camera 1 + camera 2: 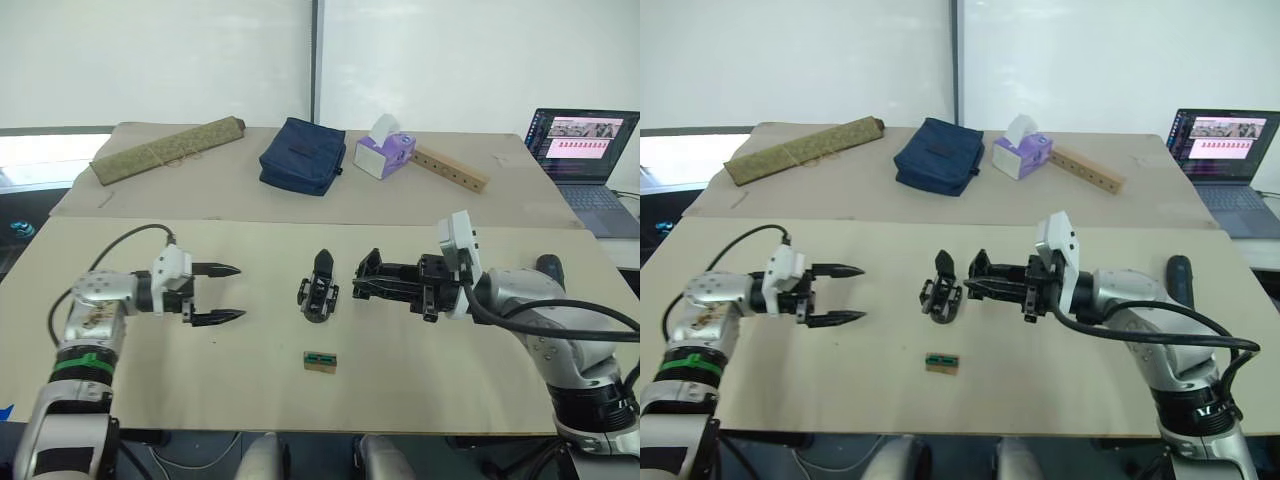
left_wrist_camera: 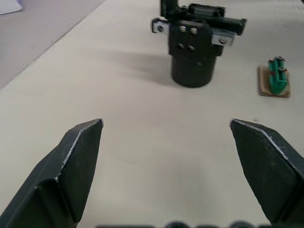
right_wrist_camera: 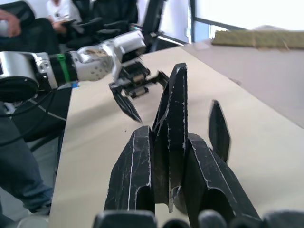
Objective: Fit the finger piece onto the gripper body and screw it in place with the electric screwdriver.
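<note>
Centre of the frame, on the beige worktop: the gripper body, upright on its round base, one pointed finger sticking up. Just right of it, the right hand — clenched on the finger piece, a black tapered wedge pinched between the two claws with its tip pointing up, close beside the body but apart. At left of centre, the left hand — released, claws spread wide and grasping nothing, aimed at the body from well apart. Below the body, nearer the lower edge, a small tan-and-green block lying flat. At the far right, partly hidden behind the right arm, the rounded black end of the electric screwdriver on the worktop. Across the upper part of the frame, a rolled mat, a navy pouch, a purple tissue box, a wooden bar with holes; at upper right, an open laptop.
</note>
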You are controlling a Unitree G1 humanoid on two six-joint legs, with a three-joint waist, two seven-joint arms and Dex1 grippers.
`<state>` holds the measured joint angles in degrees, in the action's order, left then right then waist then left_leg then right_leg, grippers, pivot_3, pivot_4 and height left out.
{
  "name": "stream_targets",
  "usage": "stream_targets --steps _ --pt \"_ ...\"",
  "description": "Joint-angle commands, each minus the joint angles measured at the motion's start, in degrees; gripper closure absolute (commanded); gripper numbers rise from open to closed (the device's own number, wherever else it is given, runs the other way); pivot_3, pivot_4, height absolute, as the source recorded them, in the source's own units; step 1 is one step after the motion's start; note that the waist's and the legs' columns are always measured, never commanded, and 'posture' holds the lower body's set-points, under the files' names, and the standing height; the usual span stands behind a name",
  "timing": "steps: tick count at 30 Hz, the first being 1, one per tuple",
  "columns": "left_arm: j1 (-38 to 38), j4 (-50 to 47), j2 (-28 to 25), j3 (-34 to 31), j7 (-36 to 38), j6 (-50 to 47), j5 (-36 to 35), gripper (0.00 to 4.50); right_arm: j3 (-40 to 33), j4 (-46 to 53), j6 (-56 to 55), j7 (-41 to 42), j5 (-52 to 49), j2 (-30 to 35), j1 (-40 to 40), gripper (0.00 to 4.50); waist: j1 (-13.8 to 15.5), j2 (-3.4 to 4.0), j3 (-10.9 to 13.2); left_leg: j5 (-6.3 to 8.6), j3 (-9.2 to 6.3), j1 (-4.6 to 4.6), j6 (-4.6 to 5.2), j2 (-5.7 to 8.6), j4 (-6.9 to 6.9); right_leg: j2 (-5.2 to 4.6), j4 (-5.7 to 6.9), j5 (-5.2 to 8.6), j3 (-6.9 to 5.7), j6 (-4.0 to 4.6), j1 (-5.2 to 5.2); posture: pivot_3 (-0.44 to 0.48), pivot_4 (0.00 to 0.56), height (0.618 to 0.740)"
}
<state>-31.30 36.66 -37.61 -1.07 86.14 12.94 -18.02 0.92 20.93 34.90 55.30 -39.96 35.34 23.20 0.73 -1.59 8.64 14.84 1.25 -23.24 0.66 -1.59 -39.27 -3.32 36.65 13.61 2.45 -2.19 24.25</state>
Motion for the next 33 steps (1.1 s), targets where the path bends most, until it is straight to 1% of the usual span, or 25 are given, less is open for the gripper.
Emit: stream_targets --steps 1,3,8,13,17,23,29,32,33 --pt "-2.25 2.06 3.9 1.29 -1.73 2.57 1.54 0.0 1.41 -1.69 -6.4 3.13 3.61 -0.57 0.11 4.09 0.0 0.0 0.0 0.0 0.0 -0.01 0.0 0.01 -0.03 0.0 0.01 0.0 0.0 -0.01 0.0 0.0 0.15 0.74" --pt "-3.33 3.75 6.5 2.4 -2.4 3.62 2.74 0.0 2.47 -2.3 -8.14 4.15 4.79 -1.21 0.24 4.09 -0.13 0.0 0.0 0.0 0.01 -0.02 0.0 0.0 -0.04 0.01 0.02 -0.01 0.01 -0.02 0.03 0.0 0.15 0.74" --pt "-5.71 8.37 11.09 4.39 -1.75 4.56 4.36 0.0 4.67 -3.15 -11.02 6.02 7.31 -2.18 0.51 4.09 -0.48 0.0 0.0 0.0 -0.01 0.02 0.0 -0.06 -0.04 0.11 0.11 -0.01 0.01 0.0 0.04 0.0 0.15 0.74" --pt "-8.21 12.1 13.19 5.94 -1.4 5.95 6.74 0.0 5.05 -3.26 -11.73 5.75 8.34 -2.87 0.48 4.09 -0.7 -0.01 0.0 0.0 -0.02 0.04 0.0 -0.06 -0.04 0.12 0.13 -0.01 0.01 0.0 0.03 0.0 0.15 0.74" --pt "-9.66 12.31 15.63 6.23 -2.2 5.24 7.0 0.0 5.1 -2.33 -11.71 4.44 8.85 -3.44 -0.44 4.09 -0.63 -0.01 0.0 0.0 -0.02 0.03 0.0 -0.05 -0.04 0.11 0.13 -0.01 0.01 0.0 0.03 0.0 0.15 0.74" --pt "-10.43 13.51 17.15 7.45 -1.73 5.92 8.39 0.0 5.17 -1.35 -11.66 3.54 9.59 -3.66 -1.35 4.09 -0.61 -0.01 0.0 0.0 -0.03 0.02 0.0 -0.03 -0.04 0.1 0.13 -0.02 0.01 -0.01 0.02 0.0 0.15 0.74" --pt "-10.74 15.11 17.28 8.49 -1.24 7.94 10.24 0.0 5.43 -1.32 -12.06 3.18 10.05 -3.86 -1.17 4.09 -0.79 -0.01 0.0 0.0 -0.03 0.05 0.0 -0.04 -0.04 0.12 0.15 -0.01 0.01 0.0 0.02 0.0 0.15 0.74" --pt "-10.86 15.64 17.75 8.49 -1.83 8.39 10.5 0.83 5.61 -2.04 -12.66 3.07 10.25 -4.74 -0.35 4.09 -0.79 -0.01 0.0 0.0 -0.03 0.05 0.0 -0.04 -0.04 0.11 0.15 -0.01 0.01 0.0 0.01 0.0 0.15 0.74" --pt "-10.79 15.77 17.88 8.53 -1.92 8.52 10.59 1.29 5.83 -2.44 -13.1 3.23 10.55 -5.14 -0.04 4.09 -0.79 -0.01 0.0 0.0 -0.03 0.05 0.0 -0.04 -0.04 0.11 0.16 -0.01 0.02 0.0 0.02 0.0 0.15 0.74"
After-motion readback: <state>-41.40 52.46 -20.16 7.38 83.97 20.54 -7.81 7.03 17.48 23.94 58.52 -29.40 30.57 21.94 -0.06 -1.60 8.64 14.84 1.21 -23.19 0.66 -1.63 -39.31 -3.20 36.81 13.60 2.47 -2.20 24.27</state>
